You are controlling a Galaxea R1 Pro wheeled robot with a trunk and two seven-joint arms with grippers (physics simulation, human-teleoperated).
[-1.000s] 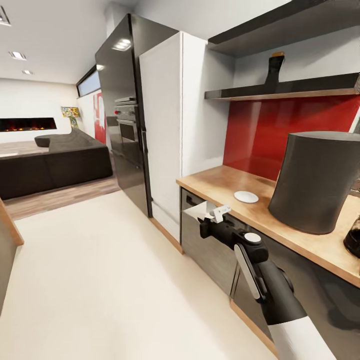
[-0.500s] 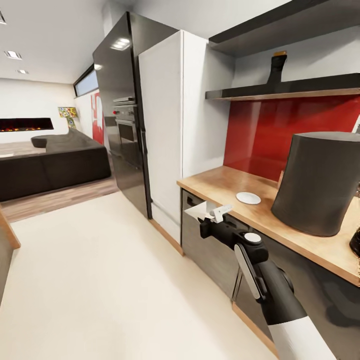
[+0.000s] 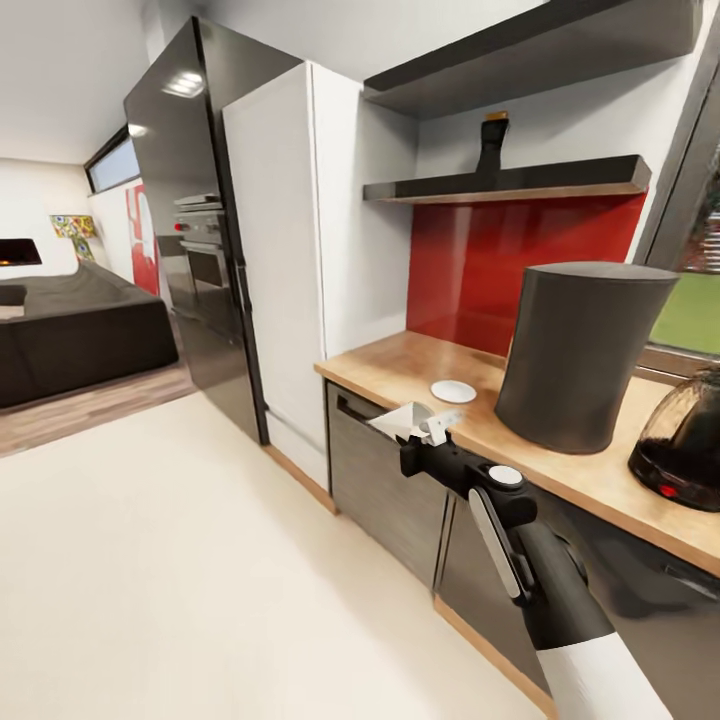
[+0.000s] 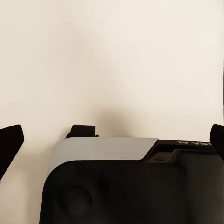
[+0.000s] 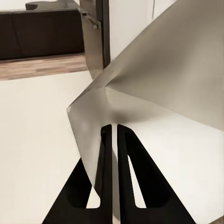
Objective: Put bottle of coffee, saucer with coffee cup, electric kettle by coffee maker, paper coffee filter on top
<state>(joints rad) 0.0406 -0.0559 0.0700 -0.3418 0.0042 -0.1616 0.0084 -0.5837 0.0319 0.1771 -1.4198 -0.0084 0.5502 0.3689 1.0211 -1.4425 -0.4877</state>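
Observation:
My right gripper (image 3: 428, 428) is shut on a white paper coffee filter (image 3: 403, 419), held in front of the counter's lower cabinets. In the right wrist view the two dark fingers (image 5: 106, 144) pinch the folded filter (image 5: 163, 79). A small white saucer (image 3: 453, 390) lies on the wooden countertop (image 3: 400, 360). Beside it stands a tall dark grey cylinder (image 3: 580, 355), and further right a dark glass pot on a black base with a red light (image 3: 683, 440). A dark bottle with a tan cap (image 3: 490, 146) stands on the wall shelf (image 3: 560, 178). My left gripper (image 4: 112, 140) is open over pale floor.
A white tall cabinet (image 3: 275, 260) and a black fridge (image 3: 185, 220) line the wall left of the counter. A dark sofa (image 3: 70, 325) sits far left. Pale floor (image 3: 200, 580) spreads in front of the cabinets. A window (image 3: 690, 290) is at the right edge.
The whole head view has swung to the right, so the counter sits more central and the glass pot has come into view. The right gripper still holds the filter.

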